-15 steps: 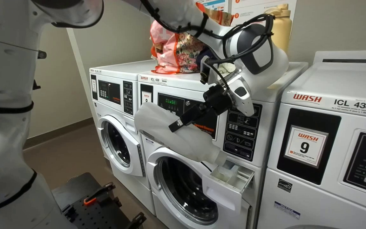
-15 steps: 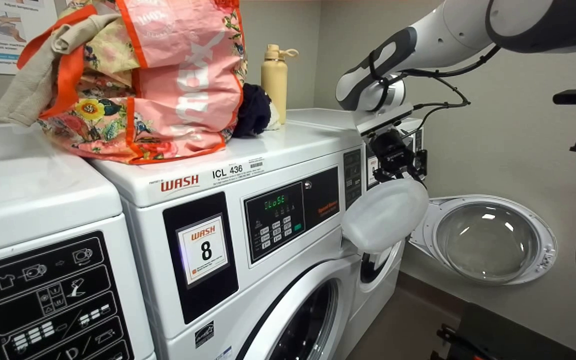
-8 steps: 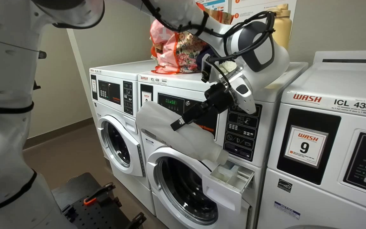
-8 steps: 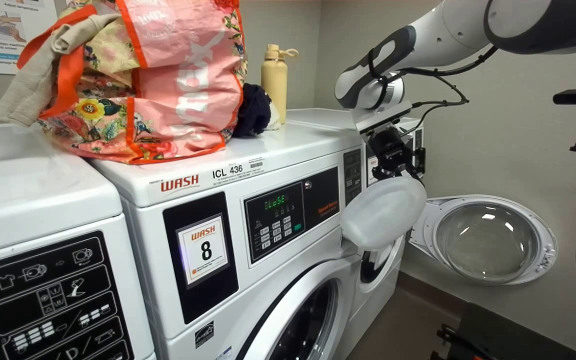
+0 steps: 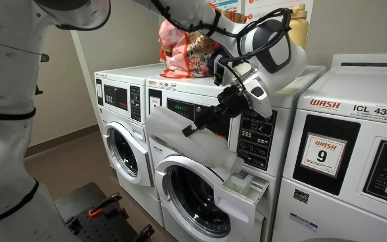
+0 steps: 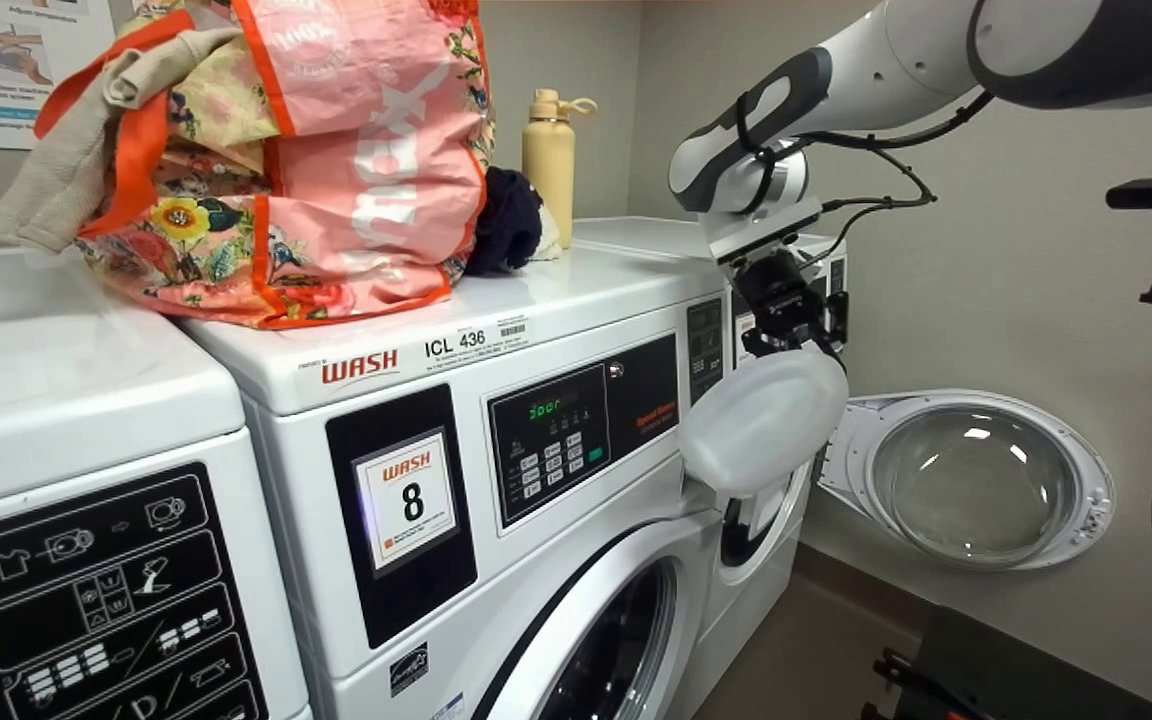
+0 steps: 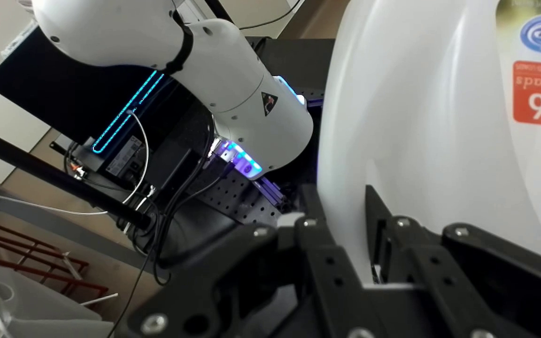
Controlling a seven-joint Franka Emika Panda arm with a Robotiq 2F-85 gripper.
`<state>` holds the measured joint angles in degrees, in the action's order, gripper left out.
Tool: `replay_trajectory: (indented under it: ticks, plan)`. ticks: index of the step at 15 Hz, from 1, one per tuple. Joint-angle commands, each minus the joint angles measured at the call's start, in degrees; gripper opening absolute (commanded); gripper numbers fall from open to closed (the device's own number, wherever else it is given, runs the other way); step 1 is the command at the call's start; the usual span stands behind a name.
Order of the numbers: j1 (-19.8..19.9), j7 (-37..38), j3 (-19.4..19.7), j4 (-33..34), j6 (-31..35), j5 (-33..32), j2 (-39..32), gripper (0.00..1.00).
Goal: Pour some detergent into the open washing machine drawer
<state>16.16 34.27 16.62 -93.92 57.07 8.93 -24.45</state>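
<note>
The detergent, a large whitish jug (image 5: 198, 143), hangs tilted in front of the middle washer with its neck pointing down to the right. In the wrist view the jug (image 7: 421, 94) shows an orange-red label patch. My gripper (image 7: 338, 192) is shut on the jug's moulded handle, one finger on either side of it. The pulled-out washing machine drawer (image 5: 235, 205) sits just under the jug's mouth in an exterior view. Whether liquid is running out I cannot tell. From another angle the jug (image 6: 766, 425) faces base-first and blocks most of the drawer.
A floral pink bag (image 6: 356, 190) and a yellow bottle (image 6: 548, 170) stand on top of the washers. Close behind the jug is the washer's control panel (image 6: 581, 435). An open round door (image 6: 976, 490) juts out farther along. Another washer (image 5: 348, 134) adjoins on the drawer's side.
The jug and gripper have shifted slightly right and up in an exterior view, bringing the neck farther over the drawer. The washer's green display text has changed. The grip stays the same.
</note>
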Motion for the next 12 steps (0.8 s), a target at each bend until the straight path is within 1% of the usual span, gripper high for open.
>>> replay_trajectory:
  ticks: [1, 4, 12]
  plan:
    - [-0.8, 1.7, 1.1, 1.4, -2.7, 0.9, 1.4, 0.06]
    - [-1.3, 4.0, 1.3, 1.3, -1.9, 0.2, 1.7, 0.06]
    - [-4.2, 16.2, 1.2, 0.6, 3.8, -4.6, 3.9, 0.06]
